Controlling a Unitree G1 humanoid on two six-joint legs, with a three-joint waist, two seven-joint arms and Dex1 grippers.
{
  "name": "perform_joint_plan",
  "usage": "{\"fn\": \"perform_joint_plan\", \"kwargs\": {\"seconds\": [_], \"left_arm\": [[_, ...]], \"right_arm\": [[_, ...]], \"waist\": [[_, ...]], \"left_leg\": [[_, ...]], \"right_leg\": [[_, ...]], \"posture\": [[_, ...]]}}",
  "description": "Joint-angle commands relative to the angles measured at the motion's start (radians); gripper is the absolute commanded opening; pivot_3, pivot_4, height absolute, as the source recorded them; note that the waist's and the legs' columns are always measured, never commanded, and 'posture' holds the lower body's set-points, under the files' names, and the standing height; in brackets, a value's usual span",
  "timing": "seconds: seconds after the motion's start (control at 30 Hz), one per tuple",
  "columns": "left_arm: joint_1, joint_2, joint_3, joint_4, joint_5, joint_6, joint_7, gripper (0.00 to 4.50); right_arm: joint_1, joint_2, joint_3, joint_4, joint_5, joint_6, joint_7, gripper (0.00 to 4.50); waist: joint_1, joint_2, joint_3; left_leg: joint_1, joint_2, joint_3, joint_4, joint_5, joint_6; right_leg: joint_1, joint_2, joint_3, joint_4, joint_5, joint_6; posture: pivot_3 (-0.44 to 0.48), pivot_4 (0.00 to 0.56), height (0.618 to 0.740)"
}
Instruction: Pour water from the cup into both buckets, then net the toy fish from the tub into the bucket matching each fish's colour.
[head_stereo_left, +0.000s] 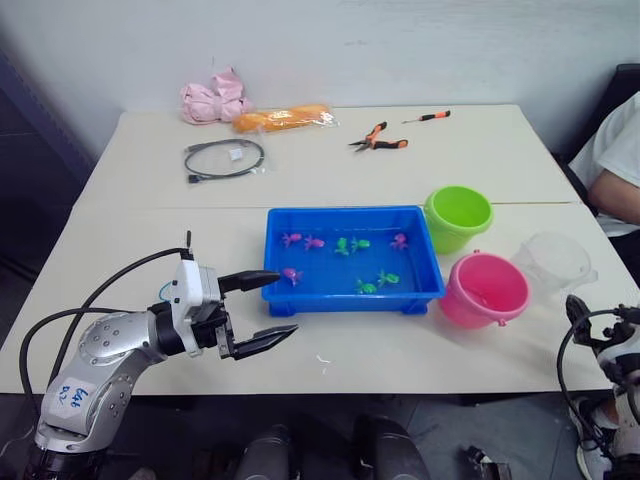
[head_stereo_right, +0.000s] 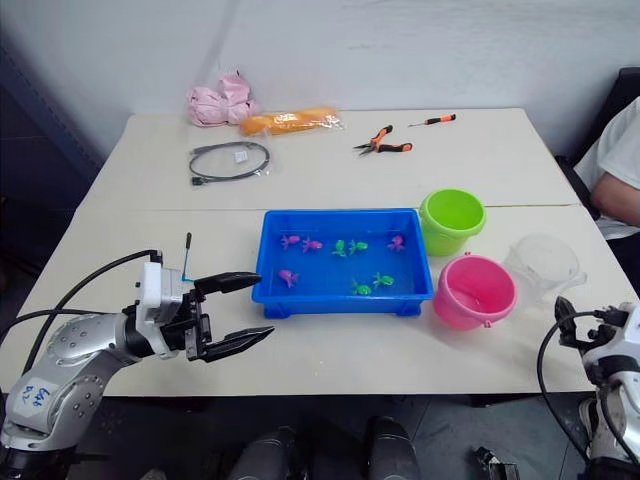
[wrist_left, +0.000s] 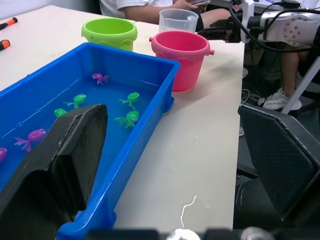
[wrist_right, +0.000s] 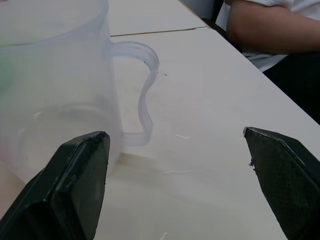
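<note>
The blue tub (head_stereo_left: 350, 213) sits mid-table holding water and several toy fish, some pink (head_stereo_left: 291, 274) and some green (head_stereo_left: 366, 288). To its right stand the lime green bucket (head_stereo_left: 458, 217) and the pink bucket (head_stereo_left: 485, 288). The clear cup (head_stereo_left: 553, 262) stands right of the pink bucket. My left gripper (head_stereo_left: 285, 302) hovers open and empty at the tub's near left corner. My right gripper (wrist_right: 174, 135) is open near the table's right edge, just short of the cup (wrist_right: 55, 90), by its handle. A thin dark rod (head_stereo_right: 186, 255) rises behind my left wrist; I cannot tell whether it is the net.
At the back lie a coiled black cable (head_stereo_left: 224, 159), orange-handled pliers (head_stereo_left: 378, 140), a small screwdriver (head_stereo_left: 427, 117), a pink cloth bow (head_stereo_left: 213, 100) and an orange packet (head_stereo_left: 283, 118). A person (head_stereo_left: 620, 160) sits at the table's right side, forearm (wrist_right: 270, 25) close beyond the cup.
</note>
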Motion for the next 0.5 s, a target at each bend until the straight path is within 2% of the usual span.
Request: {"fn": "perform_joint_plan", "kwargs": {"seconds": [0.03, 0.5], "left_arm": [[0.0, 0.002, 0.006, -0.032, -0.013, -0.008, 0.002, 4.47], [-0.017, 0.023, 0.012, -0.036, -0.011, -0.003, 0.004, 4.47]], "right_arm": [[-0.037, -0.034, -0.016, 0.049, -0.002, -0.037, -0.014, 4.5], [-0.207, -0.092, 0.012, 0.333, -0.027, -0.133, -0.005, 4.5]], "waist": [[0.0, 0.0, 0.0], [-0.001, 0.0, 0.0]], "left_leg": [[0.0, 0.0, 0.0, 0.0, 0.0, 0.0], [0.0, 0.0, 0.0, 0.001, 0.001, 0.0]], "right_leg": [[0.0, 0.0, 0.0, 0.0, 0.0, 0.0], [0.0, 0.0, 0.0, 0.0, 0.0, 0.0]], "posture": [[0.0, 0.15, 0.74], [0.0, 0.15, 0.74]]}}
